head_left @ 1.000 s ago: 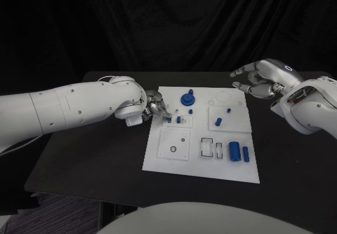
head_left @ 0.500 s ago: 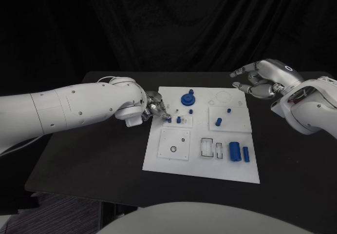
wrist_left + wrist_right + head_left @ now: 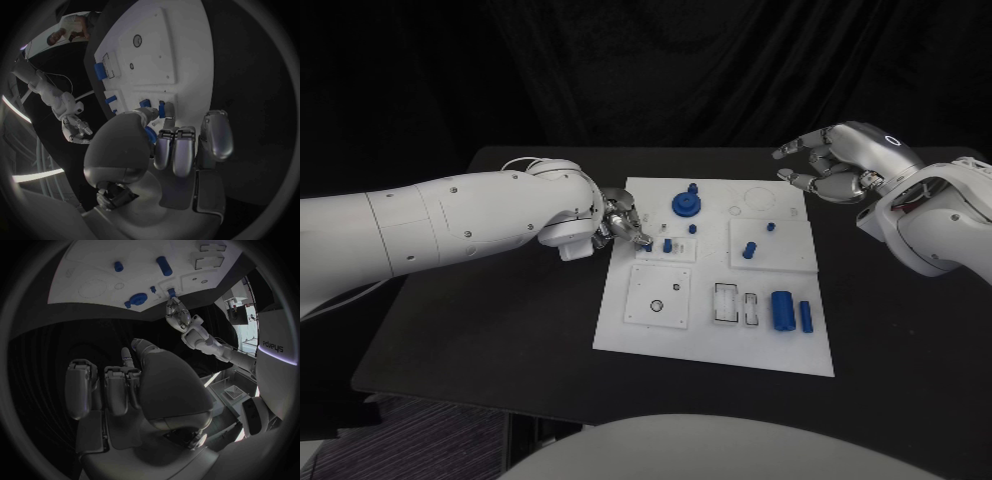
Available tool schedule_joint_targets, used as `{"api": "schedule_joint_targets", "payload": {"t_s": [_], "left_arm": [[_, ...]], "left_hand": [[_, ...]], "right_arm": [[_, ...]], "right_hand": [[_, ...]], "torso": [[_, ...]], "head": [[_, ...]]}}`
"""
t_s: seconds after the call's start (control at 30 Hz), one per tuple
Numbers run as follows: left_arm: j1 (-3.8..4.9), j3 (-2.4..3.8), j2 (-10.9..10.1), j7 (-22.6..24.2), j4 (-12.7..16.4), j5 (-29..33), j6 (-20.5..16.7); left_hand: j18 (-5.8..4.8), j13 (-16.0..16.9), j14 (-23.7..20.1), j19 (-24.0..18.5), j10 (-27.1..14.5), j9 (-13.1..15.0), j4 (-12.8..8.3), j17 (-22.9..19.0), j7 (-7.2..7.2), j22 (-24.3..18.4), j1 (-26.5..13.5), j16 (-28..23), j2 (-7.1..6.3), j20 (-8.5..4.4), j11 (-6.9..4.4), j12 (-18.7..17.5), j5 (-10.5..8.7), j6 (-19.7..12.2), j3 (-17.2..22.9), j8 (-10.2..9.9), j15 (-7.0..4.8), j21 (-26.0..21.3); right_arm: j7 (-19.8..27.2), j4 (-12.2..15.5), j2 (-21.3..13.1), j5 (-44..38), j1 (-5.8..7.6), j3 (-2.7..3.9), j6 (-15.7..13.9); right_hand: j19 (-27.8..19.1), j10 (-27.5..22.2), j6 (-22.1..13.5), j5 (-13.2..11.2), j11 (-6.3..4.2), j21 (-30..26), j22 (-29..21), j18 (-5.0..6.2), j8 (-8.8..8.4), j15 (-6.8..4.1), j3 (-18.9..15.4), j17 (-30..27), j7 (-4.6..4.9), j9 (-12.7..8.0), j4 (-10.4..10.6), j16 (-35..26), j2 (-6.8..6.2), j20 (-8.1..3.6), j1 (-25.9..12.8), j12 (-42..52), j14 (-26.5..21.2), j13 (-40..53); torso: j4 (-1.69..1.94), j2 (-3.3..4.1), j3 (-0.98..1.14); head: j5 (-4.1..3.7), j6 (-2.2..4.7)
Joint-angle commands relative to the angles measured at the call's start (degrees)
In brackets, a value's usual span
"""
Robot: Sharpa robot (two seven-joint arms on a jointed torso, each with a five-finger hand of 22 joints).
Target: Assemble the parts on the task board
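White task board (image 3: 718,340) lies mid-worktop (image 3: 488,320). At its left edge the left hand (image 3: 620,225) pinches a small blue part (image 3: 150,135); the right hand (image 3: 837,165) hovers beyond the far right corner, fingers loosely curled, holding nothing.

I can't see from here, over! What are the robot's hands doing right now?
Left hand pinching a blue part at the board's left edge. Right hand empty, fingers curled, hovering off the far right corner. Nothing in the way.

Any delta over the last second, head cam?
Almost none. The left hand stays at the task board's left edge, fingers on a small blue part, with at most a slight shift. The right hand still hovers with nothing in it above the board's far right corner. The parts on the board are unmoved.
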Motion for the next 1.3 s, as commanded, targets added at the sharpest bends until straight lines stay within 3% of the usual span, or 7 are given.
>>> {"api": "schedule_joint_targets", "payload": {"t_s": [0.03,0.77,0.97,1.07,1.1,1.17,1.3], "left_arm": [[-0.18,0.0,0.1,0.5,0.1,-0.2,0.4],[-0.36,0.0,0.6,0.4,-0.1,-0.3,1.8],[-0.38,0.0,0.5,0.5,-0.2,-0.3,2.5],[-0.39,0.0,0.5,0.6,-0.2,-0.3,2.7],[-0.4,0.0,0.5,0.6,-0.3,-0.3,2.8],[-0.4,0.0,0.5,0.7,-0.3,-0.3,3.0],[-0.41,0.0,0.5,0.8,-0.4,-0.3,3.2]], "left_hand": [[-0.01,15.1,6.0,-0.4,5.9,0.1,0.1,15.1,0.15,3.1,-0.4,0.1,0.2,-0.15,-0.2,-0.2,0.28,0.3,-0.3,0.1,0.0,-0.2],[0.06,15.1,6.0,-0.6,5.9,0.1,-0.2,15.1,0.2,2.9,-0.6,0.1,0.58,-0.1,-0.14,-0.2,-0.01,0.2,-0.7,0.0,0.06,-0.6],[0.08,15.1,6.0,-0.7,5.9,0.0,0.3,15.1,0.31,3.0,-2.0,0.1,1.18,0.05,-0.01,-0.2,-4.45,0.2,-2.9,-0.3,0.21,-1.0],[0.08,15.1,6.0,-0.7,5.9,-0.2,0.9,15.1,0.38,3.1,-3.2,0.1,1.75,0.14,0.07,-0.2,-9.88,0.4,-4.9,-0.6,0.3,-1.2],[0.08,15.1,6.0,-0.6,5.9,-0.4,1.2,15.1,0.52,3.1,-4.5,0.1,1.91,0.21,0.19,-0.2,-13.39,0.6,-6.4,-0.7,0.39,-1.3],[0.09,15.1,6.0,-0.6,5.9,-0.7,1.2,15.1,0.65,3.2,-6.2,0.1,2.22,0.31,0.33,-0.2,-16.6,0.7,-8.7,-1.1,0.49,-1.4],[0.1,15.1,6.0,-0.6,5.9,-1.0,1.3,15.1,0.82,3.3,-8.2,0.1,2.43,0.42,0.48,-0.2,-18.57,0.8,-11.2,-1.5,0.62,-1.6]], "right_arm": [[-1.0,0.1,0.0,-0.1,0.03,0.04,0.4],[-1.3,-0.1,0.2,-0.1,0.02,0.04,1.0],[-1.4,-0.1,0.3,-0.1,0.02,0.04,1.2],[-1.4,-0.2,0.3,-0.1,0.01,0.04,1.2],[-1.4,-0.2,0.3,-0.1,0.01,0.04,1.3],[-1.4,-0.2,0.3,-0.1,0.01,0.04,1.3],[-1.4,-0.2,0.3,-0.1,0.01,0.04,1.4]], "right_hand": [[2.3,5.9,0.4,0.4,0.1,-0.2,12.3,0.33,-0.23,0.17,0.3,12.5,0.11,-0.1,0.1,-0.2,0.34,0.17,0.1,0.2,5.4,15.1],[2.2,5.9,0.4,0.4,0.09,-0.2,12.3,0.34,-0.23,0.16,0.4,12.5,0.1,-0.1,0.0,-0.2,0.35,0.15,0.1,0.2,5.4,15.1],[2.2,5.9,0.4,0.4,0.09,-0.2,12.3,0.34,-0.23,0.16,0.4,12.5,0.1,-0.1,0.0,-0.2,0.35,0.15,0.1,0.2,5.4,15.1],[2.2,5.9,0.4,0.4,0.09,-0.2,12.3,0.34,-0.23,0.16,0.4,12.5,0.1,-0.1,0.0,-0.2,0.35,0.15,0.1,0.2,5.4,15.1],[2.2,5.9,0.4,0.4,0.09,-0.2,12.3,0.34,-0.23,0.16,0.4,12.5,0.1,-0.1,0.0,-0.2,0.35,0.15,0.1,0.2,5.4,15.1],[2.2,5.9,0.4,0.4,0.09,-0.2,12.3,0.34,-0.23,0.16,0.4,12.5,0.1,-0.1,0.0,-0.2,0.35,0.15,0.1,0.2,5.4,15.1],[2.2,5.9,0.6,0.5,0.07,-0.3,12.2,0.35,-0.23,0.14,0.6,12.5,0.1,-0.1,0.0,-0.2,0.33,0.13,0.1,0.2,5.4,15.1]], "torso": [[0.0,-0.02,-0.01],[-0.02,-0.03,-0.01],[0.0,-0.01,0.0],[0.01,0.0,-0.02],[0.01,0.0,-0.02],[0.03,0.01,-0.02],[0.03,-0.01,-0.01]], "head": [[0.0,-0.01],[0.08,-0.01],[0.17,-0.01],[0.22,-0.01],[0.22,-0.01],[0.19,-0.01],[0.13,-0.01]]}}
